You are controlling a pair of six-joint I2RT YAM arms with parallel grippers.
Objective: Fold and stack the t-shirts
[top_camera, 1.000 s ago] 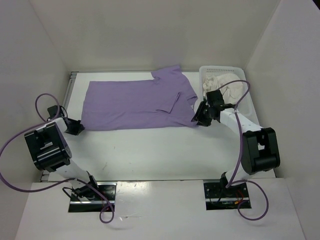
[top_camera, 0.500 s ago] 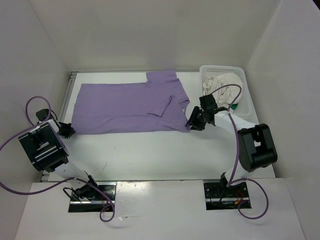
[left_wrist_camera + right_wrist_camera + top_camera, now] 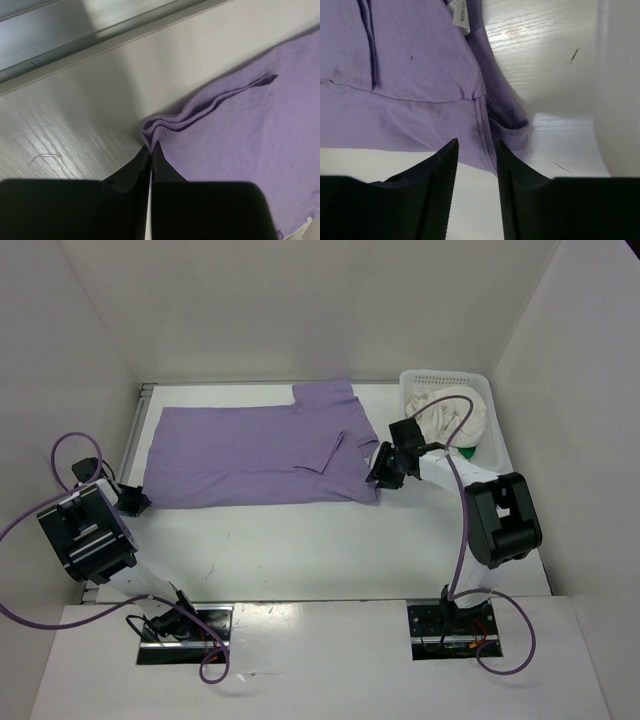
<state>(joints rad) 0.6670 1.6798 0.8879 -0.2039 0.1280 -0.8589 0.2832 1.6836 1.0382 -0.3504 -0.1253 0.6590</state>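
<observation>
Left end effector clamped the lavender t-shirt's corner; right end effector sat open at its opposite edge.

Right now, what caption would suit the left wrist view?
Left hand pinching the bunched corner of the lavender t-shirt on the white table.

Lavender t-shirt partly folded; cream t-shirt bunched in basket.

the white neck tag on the lavender t-shirt reads partly "60/80a".
</observation>
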